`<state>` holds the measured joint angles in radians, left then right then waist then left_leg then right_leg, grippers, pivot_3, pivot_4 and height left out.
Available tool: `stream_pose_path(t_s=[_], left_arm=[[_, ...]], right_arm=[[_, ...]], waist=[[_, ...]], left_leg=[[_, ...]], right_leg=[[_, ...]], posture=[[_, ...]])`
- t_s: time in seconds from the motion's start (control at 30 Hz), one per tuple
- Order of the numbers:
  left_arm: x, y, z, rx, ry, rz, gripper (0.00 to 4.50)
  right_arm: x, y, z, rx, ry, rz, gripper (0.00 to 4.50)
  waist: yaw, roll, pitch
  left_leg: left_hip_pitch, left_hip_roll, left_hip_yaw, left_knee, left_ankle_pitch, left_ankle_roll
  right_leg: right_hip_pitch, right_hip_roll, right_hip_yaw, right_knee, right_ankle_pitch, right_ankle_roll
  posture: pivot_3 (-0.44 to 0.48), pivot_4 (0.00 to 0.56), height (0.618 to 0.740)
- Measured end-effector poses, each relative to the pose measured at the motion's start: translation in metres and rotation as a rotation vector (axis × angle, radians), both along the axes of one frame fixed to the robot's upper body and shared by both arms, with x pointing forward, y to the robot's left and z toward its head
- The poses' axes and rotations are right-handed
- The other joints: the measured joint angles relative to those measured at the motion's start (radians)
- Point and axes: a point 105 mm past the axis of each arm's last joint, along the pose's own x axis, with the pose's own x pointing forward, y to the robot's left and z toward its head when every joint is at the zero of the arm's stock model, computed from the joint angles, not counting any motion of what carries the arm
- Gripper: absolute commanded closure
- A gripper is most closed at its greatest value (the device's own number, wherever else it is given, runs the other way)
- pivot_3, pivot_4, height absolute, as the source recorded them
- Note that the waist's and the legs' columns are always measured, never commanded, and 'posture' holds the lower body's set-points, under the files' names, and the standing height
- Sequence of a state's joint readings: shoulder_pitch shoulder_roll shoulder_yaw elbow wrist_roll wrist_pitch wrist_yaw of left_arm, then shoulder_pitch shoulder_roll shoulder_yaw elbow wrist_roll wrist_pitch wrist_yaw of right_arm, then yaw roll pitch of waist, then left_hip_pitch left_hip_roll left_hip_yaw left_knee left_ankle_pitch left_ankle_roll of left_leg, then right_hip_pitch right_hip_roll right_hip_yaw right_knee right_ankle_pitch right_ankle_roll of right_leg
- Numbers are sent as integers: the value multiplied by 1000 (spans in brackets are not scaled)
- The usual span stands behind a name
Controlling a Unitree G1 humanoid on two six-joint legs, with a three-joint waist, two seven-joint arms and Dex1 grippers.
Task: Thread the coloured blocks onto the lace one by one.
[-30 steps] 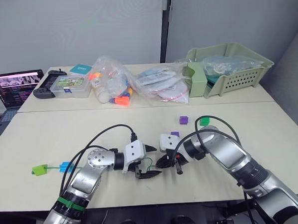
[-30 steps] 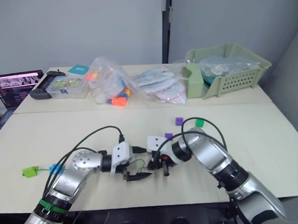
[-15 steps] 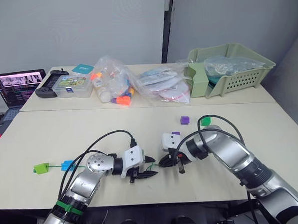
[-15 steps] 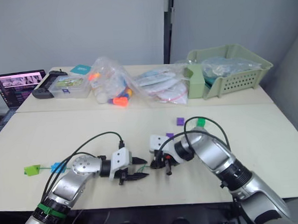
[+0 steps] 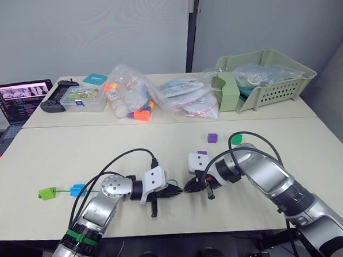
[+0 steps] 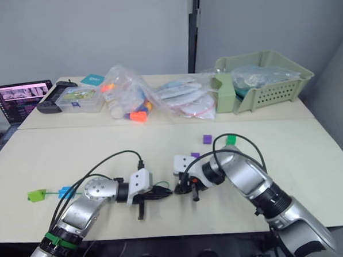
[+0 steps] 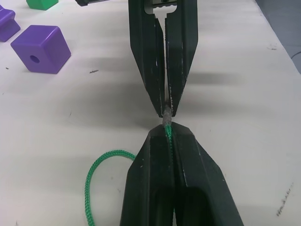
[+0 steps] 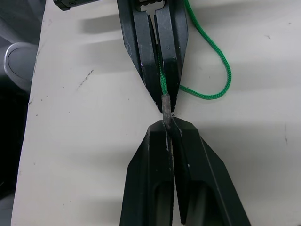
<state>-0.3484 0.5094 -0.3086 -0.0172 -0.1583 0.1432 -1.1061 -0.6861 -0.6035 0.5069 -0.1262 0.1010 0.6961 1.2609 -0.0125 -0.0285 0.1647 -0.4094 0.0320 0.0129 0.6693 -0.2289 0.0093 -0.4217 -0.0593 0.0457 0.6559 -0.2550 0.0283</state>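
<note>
1. Left gripper (image 7: 168, 134) and right gripper (image 8: 168, 123) meet tip to tip low over the table (image 5: 58, 157), near its front edge. Both sets of jaws are pinched narrow on the lace (image 8: 207, 61): left on the green cord just behind the grey tip (image 7: 166, 116), right on the tip itself.
2. Key relation: the tip's long axis runs straight from one set of jaws into the other, in line with both. Slack cord loops away on the table behind the left gripper.
3. Far end of the lace trails toward the table's left side, where the blue block (image 5: 77, 190) and lime green block (image 5: 45, 194) sit on it, already threaded by the look of it.
4. Loose blocks counted: purple block (image 5: 212, 138), dark green block (image 5: 235, 139), and second purple block (image 5: 201, 153) just beyond the right gripper. Total five; three unthreaded.
5. Judgement: right arm is nearer the loose blocks; the second purple block is closest
</note>
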Motion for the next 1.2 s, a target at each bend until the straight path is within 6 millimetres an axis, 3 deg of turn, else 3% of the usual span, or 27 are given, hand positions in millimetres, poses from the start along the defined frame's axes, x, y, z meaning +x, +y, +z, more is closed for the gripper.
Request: stream_pose_path(t_s=[0.17,0.33,0.67,0.83,1.2], left_arm=[[0,-1,0,-6,0,-1,4460],[0,-4,2,-19,0,-3,3018],[-2,-5,3,-21,-8,-15,3018],[-2,-5,4,-22,-10,-15,4476],[-2,-4,3,-19,-5,-14,4476]], right_arm=[[0,-1,0,-2,-1,0,4500],[0,-1,0,-3,-2,0,4500],[0,-1,0,-3,-1,0,4500],[-1,-1,-1,-5,1,2,4500],[-1,0,-1,-7,1,1,4500]], waist=[[0,0,0],[0,0,0],[0,0,0],[0,0,0],[0,0,0]], left_leg=[[0,0,0,0,0,0],[0,0,0,0,0,0],[0,0,0,0,0,0],[0,0,0,0,0,0],[0,0,0,0,0,0]], right_leg=[[0,0,0,0,0,0],[0,0,0,0,0,0],[0,0,0,0,0,0],[0,0,0,0,0,0],[0,0,0,0,0,0]], posture=[[0,150,740],[0,150,740],[0,150,740],[0,150,740],[0,150,740]])
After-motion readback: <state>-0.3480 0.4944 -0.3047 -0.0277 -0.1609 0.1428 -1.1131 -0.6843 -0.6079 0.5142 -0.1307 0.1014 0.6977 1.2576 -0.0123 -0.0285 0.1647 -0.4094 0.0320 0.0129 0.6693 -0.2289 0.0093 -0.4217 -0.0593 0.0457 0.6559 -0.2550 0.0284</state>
